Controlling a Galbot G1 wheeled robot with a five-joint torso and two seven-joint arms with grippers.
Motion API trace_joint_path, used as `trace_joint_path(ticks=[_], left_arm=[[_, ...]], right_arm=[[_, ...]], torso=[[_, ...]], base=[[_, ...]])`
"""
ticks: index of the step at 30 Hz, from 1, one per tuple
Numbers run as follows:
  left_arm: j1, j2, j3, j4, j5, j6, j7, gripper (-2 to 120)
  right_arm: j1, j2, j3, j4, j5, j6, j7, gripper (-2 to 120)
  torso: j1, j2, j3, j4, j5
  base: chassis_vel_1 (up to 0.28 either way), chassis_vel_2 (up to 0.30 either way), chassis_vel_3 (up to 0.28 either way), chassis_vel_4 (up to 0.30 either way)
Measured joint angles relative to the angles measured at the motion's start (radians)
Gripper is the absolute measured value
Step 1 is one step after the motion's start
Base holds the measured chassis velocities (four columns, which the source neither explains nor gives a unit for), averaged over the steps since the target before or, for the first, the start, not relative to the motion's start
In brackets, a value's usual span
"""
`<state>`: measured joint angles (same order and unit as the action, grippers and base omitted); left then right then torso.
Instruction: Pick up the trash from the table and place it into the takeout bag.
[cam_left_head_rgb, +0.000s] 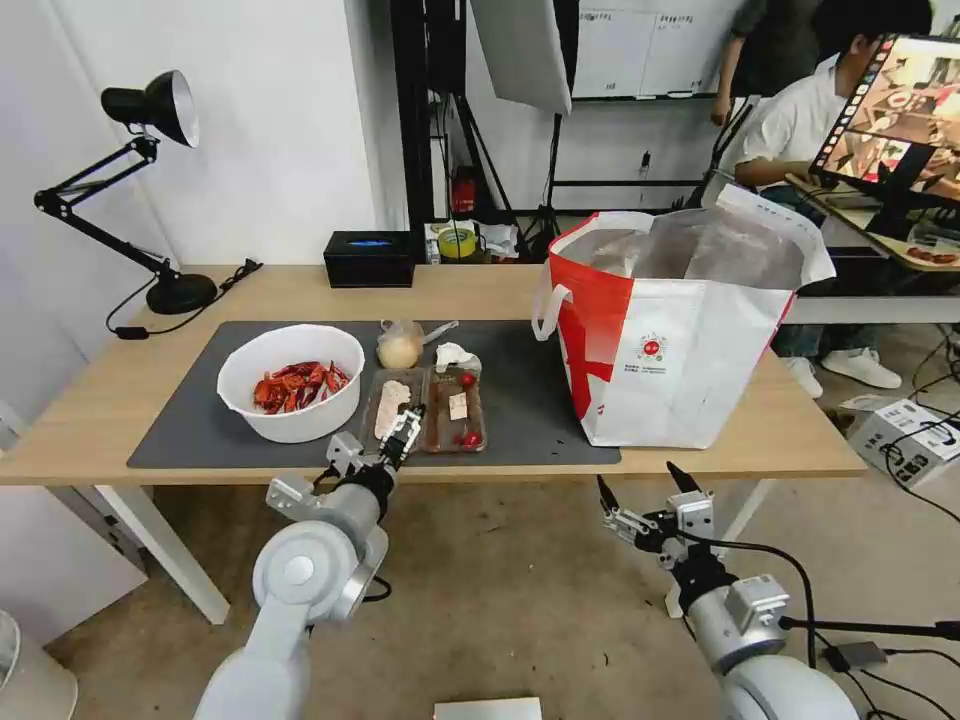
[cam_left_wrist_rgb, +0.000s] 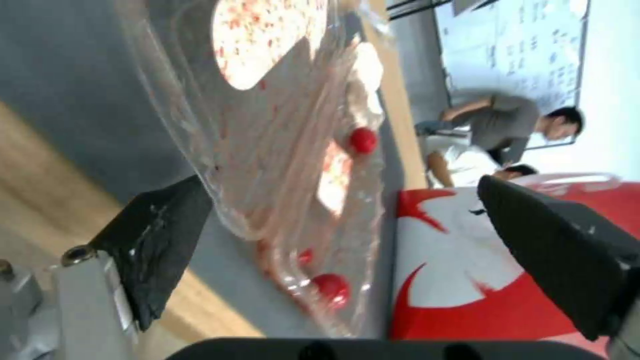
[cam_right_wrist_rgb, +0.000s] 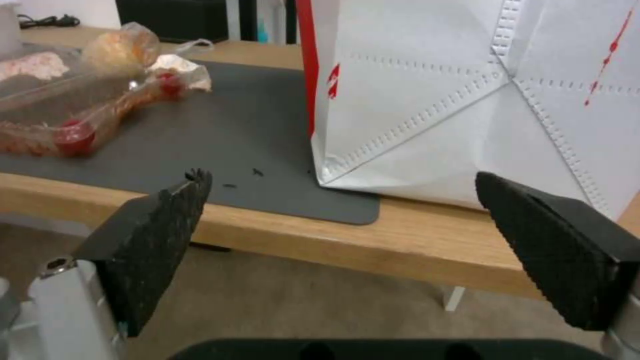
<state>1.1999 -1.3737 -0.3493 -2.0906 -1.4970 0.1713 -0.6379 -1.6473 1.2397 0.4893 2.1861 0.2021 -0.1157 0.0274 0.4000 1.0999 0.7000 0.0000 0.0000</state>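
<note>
Early stage, nothing bagged yet: bowl (cam_left_head_rgb: 291, 383), tray (cam_left_head_rgb: 425, 410), tissue (cam_left_head_rgb: 455, 355) & small bag (cam_left_head_rgb: 400, 345) all on mat, tote (cam_left_head_rgb: 670, 330) at table's right; L gripper (cam_left_head_rgb: 408, 425) jaws apart at tray's near edge, R gripper (cam_left_head_rgb: 640, 485) jaws apart, idle below table edge

Clear tray (cam_left_head_rgb: 425, 410) beside shell bowl (cam_left_head_rgb: 291, 382)

Head high above table (cam_left_head_rgb: 120, 400); wrists close, low
</note>
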Motion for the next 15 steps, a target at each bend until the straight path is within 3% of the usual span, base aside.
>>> trace_joint_path(ticks=[15], left_arm=[[0.000, 0.020, -0.015, -0.038, -0.026, -0.020, 0.104, 100]], right_arm=[[-0.002, 0.019, -0.014, -0.012, -0.021, 0.003, -0.002, 100]], torso=[[0.000, 0.000, 0.000, 0.0000, 0.0000]], base=[[0.000, 0.000, 0.000, 0.000]])
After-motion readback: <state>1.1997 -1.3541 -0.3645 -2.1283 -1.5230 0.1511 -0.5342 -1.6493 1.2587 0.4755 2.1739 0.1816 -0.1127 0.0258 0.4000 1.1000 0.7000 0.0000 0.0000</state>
